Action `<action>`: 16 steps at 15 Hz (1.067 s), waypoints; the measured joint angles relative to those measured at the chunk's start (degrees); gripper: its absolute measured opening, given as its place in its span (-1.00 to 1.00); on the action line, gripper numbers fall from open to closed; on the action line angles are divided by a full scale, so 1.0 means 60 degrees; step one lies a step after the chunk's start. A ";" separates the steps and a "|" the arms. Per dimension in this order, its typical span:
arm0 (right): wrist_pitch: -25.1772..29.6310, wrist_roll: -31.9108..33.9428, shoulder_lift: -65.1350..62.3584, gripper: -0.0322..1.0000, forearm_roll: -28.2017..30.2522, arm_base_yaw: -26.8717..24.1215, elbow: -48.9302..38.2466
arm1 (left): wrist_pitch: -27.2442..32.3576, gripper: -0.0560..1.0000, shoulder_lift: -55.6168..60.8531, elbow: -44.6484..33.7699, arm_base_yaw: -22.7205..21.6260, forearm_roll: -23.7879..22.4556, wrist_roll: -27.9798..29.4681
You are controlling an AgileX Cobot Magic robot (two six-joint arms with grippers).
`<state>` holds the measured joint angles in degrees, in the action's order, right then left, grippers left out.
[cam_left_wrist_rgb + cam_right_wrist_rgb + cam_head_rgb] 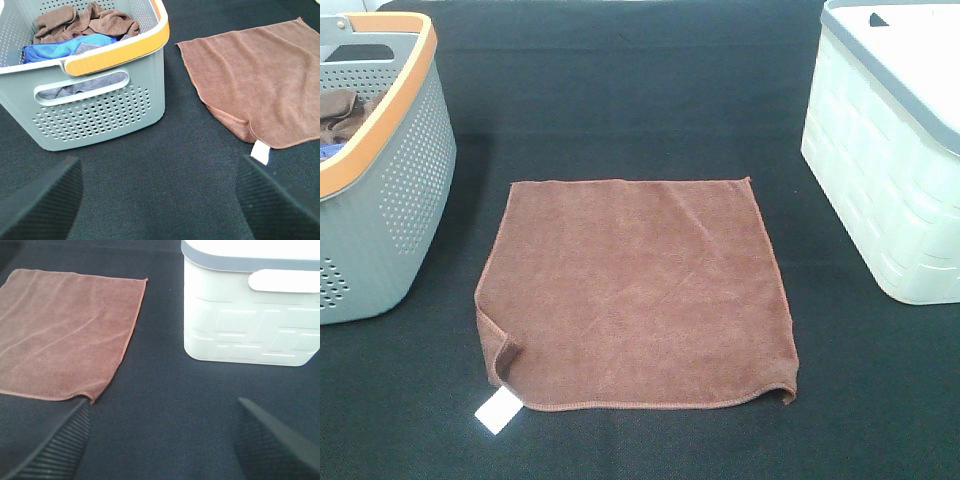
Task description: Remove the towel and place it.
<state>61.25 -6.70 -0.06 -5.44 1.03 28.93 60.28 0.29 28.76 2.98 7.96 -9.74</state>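
Observation:
The towel [635, 290] is a square reddish-brown cloth lying flat on the black table, with a small white tag [499, 410] at its near left corner, which is folded over. It also shows in the left wrist view [260, 85] and the right wrist view [65, 330]. My left gripper [160, 200] is open, hovering above bare table between the grey basket and the towel, nothing between its fingers [40, 200]. My right gripper [160, 440] is open too, above bare table near the towel's near right corner. Neither gripper shows in the exterior high view.
A grey perforated basket [410, 180] with an orange rim stands at the left, holding another brown cloth [85, 22] and a blue cloth [60, 47]. A white bin [890, 190] with a grey rim stands at the right.

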 joint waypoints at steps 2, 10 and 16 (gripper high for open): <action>0.0000 0.0000 0.0000 0.50 0.0000 0.0000 0.0000 | 0.0000 0.62 0.0000 0.0000 0.0000 0.0000 0.0000; 0.0000 0.0000 0.0000 0.50 0.0000 0.0000 0.0000 | 0.0000 0.62 0.0000 0.0000 0.0000 0.0000 0.0000; 0.0000 0.0000 0.0000 0.50 0.0000 0.0000 0.0000 | 0.0000 0.62 0.0000 0.0000 0.0000 0.0000 0.0000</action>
<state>61.25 -6.70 -0.06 -5.44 1.03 28.93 60.28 0.29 28.76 2.98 7.96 -9.74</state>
